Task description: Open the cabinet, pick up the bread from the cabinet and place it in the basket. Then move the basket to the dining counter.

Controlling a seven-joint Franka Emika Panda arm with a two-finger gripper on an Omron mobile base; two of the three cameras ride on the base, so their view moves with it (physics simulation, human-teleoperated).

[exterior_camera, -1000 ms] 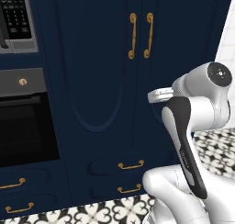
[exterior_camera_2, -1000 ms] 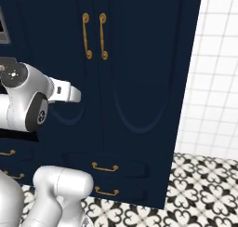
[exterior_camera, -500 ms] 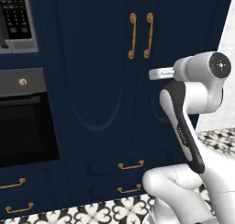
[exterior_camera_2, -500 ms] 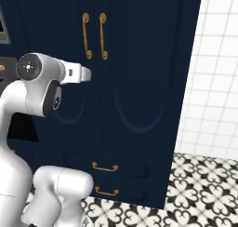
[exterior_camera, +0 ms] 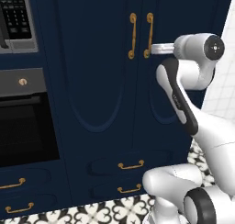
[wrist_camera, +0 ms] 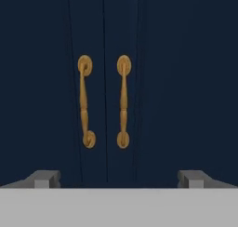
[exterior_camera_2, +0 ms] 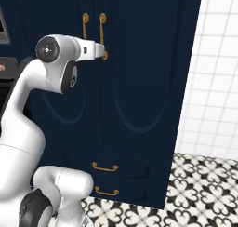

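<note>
Right now the tall navy-blue cabinet (exterior_camera: 105,81) with two arched-panel doors is standing fully shut, its doors meeting at a thin centre seam. Two vertical brass handles are sitting side by side at that seam: the left brass handle (wrist_camera: 85,102) and the right brass handle (wrist_camera: 123,102), both upright and just apart from each other. The white arm's two-finger gripper (wrist_camera: 118,178) is pointing straight at the pair of handles, with its fingers (wrist_camera: 45,178) spread as wide as they go and gripping nothing; both handles are lying between the finger tips in the hand view, not touching them. From the base, the gripper's tip (exterior_camera: 158,48) is hovering just beside the lower end of the right handle. Below the cabinet doors, two navy drawers with horizontal brass pulls (exterior_camera: 131,165) are sitting closed. Left of the cabinet, a black oven (exterior_camera: 25,126) is sitting beneath a black microwave (exterior_camera: 16,19). Right of the cabinet, a white tiled wall (exterior_camera_2: 214,82) is rising above a black-and-white patterned floor (exterior_camera_2: 200,184).
</note>
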